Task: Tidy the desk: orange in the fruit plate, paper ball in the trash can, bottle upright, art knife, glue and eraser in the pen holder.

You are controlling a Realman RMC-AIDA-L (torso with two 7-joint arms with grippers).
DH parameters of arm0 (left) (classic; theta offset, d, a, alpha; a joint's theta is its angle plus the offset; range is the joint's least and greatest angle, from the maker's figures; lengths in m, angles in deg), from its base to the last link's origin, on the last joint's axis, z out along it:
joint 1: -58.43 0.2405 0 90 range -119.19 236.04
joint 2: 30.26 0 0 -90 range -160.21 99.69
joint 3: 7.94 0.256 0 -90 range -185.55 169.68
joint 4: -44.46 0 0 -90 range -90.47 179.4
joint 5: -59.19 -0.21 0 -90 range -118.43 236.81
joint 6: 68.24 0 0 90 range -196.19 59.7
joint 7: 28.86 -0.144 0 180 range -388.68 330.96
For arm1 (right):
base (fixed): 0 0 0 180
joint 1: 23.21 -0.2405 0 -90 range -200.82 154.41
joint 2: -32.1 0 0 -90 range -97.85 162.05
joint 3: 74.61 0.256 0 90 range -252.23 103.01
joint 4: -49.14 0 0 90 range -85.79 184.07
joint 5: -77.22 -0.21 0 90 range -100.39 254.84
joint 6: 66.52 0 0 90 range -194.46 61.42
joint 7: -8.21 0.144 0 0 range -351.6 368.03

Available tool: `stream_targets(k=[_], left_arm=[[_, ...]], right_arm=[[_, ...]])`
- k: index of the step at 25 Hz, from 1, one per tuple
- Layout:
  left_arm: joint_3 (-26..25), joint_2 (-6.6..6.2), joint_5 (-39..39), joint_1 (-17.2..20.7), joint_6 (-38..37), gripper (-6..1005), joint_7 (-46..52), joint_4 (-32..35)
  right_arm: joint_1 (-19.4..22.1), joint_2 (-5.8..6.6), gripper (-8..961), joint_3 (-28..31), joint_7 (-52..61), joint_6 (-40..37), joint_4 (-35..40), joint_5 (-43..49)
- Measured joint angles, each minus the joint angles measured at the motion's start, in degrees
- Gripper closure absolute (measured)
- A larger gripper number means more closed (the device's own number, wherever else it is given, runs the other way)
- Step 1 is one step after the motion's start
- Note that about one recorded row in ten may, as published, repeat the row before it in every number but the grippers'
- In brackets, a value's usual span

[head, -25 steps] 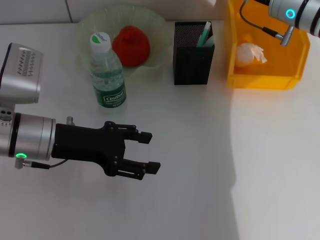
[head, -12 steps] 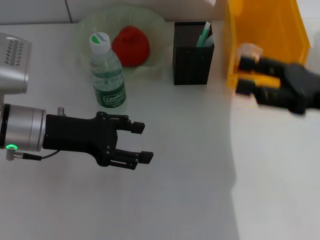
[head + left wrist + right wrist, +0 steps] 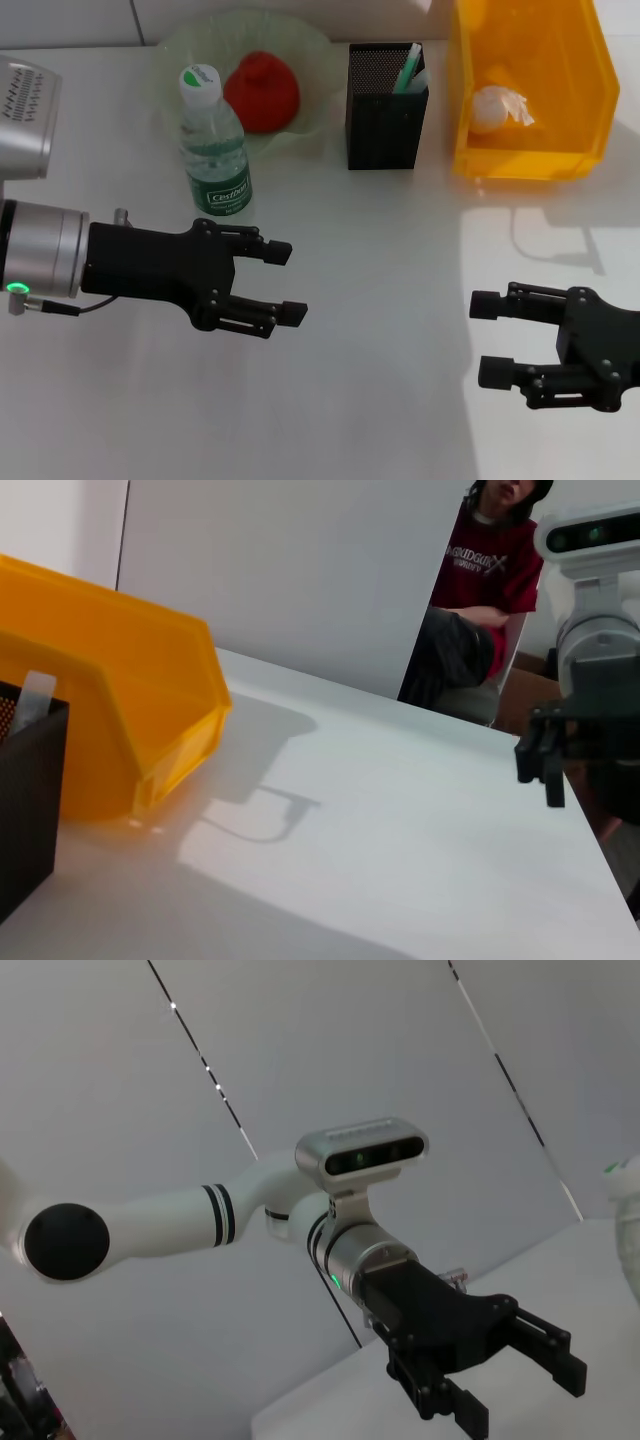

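Left gripper [image 3: 285,283]: hovers over the bench [image 3: 380,400], fingers apart, nothing between them; also seen from the right wrist view [image 3: 525,1385], again spread and empty.
Right gripper [image 3: 485,338]: well above the bench, well to the right of the left gripper and pointing toward it, fingers apart and empty; in the left wrist view it shows far off [image 3: 545,760].
Bottle [image 3: 213,143]: upright, green label, white cap, just beyond the left gripper's fingertips, touching the near rim of the plate.
Plate [image 3: 310,60]: pale green, behind the bottle, farther from the left gripper.
Orange [image 3: 262,92]: reddish, lying in the plate, beside the bottle's cap.
Pen holder [image 3: 385,120]: black mesh, beyond both grippers and between them, right of the plate; a green-and-white item stands in it, which one I cannot tell.
Trash can [image 3: 530,155]: yellow bin, beyond the right gripper, just right of the pen holder; it also shows at the left of the left wrist view [image 3: 120,710].
Paper ball [image 3: 500,107]: white, crumpled, lying inside the trash can.
Person [image 3: 485,590]: in a red shirt, seated past the bench's far edge in the left wrist view.
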Motion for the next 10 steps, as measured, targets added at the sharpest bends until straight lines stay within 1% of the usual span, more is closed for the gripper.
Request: stream_targets(k=[6,10], left_arm=[[-2.04,-0.45,0.04,0.54,-2.00,202,0.00,0.18],[-3.25,-0.62,0.00,1.03,-3.52,202,0.00,0.18]], right_arm=[[-0.73,-0.09,142,-0.07,-0.05,0.85,-0.06,0.45],[-1.08,-0.49,142,-0.19,-0.53,1.03,-0.10,0.48]])
